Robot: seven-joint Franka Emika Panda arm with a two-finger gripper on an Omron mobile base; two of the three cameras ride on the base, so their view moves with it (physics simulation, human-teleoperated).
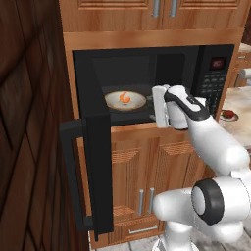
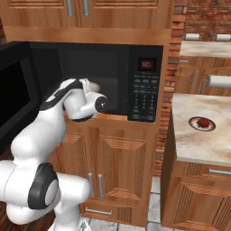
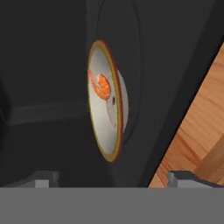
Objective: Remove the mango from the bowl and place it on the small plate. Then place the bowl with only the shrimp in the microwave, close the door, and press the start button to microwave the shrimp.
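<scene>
Inside black microwave (image 1: 147, 73) cavity: shallow gold-rimmed bowl (image 1: 125, 101), curled orange shrimp (image 1: 125, 98); gripper (image 3: 111, 179) fingers spread wide, empty.

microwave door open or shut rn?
Open. The wide black door with bar handle swings out left, exposing the gold-rimmed bowl inside the black microwave cavity.

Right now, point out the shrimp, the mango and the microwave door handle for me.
shrimp (image 1: 125, 98): left base view, on its curled orange body, in the bowl inside the microwave.
mango (image 2: 204, 122): right base view, on its dark red top, on the small plate.
door handle (image 1: 72, 176): left base view, on the vertical black bar.
</scene>
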